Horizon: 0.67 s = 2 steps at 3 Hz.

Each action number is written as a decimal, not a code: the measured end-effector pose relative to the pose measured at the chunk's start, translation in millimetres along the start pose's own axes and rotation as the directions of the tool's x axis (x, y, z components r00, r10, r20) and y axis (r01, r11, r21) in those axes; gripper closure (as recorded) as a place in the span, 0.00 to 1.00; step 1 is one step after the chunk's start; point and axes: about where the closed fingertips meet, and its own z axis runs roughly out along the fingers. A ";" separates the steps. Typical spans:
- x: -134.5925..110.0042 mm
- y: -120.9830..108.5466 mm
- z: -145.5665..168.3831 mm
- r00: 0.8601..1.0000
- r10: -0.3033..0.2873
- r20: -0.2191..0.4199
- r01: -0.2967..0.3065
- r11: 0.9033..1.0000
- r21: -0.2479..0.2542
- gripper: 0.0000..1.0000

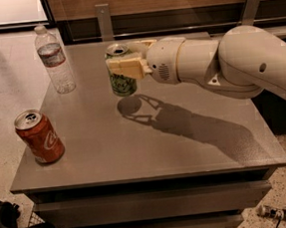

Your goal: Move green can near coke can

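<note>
My gripper [122, 62] is shut on the green can [122, 83] and holds it upright in the air above the middle of the grey table [186, 152]; its shadow falls on the tabletop just below. The pale fingers [127, 67] wrap the can's upper half, and the silver top shows above them. The coke can [39, 137], red with white script, stands upright near the table's front left corner, well to the left of and nearer than the green can.
A clear plastic water bottle [54, 59] stands upright at the table's back left. My white arm [238, 62] reaches in from the right over the table. A dark wall with metal brackets runs behind. A dark object [13, 227] lies on the floor at lower left.
</note>
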 end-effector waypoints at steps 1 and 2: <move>4.7 20.5 0.4 1.000 0.004 -0.003 -0.003 1.000 0.012 1.00; 12.7 43.4 1.4 1.000 0.013 -0.005 -0.013 1.000 0.010 1.00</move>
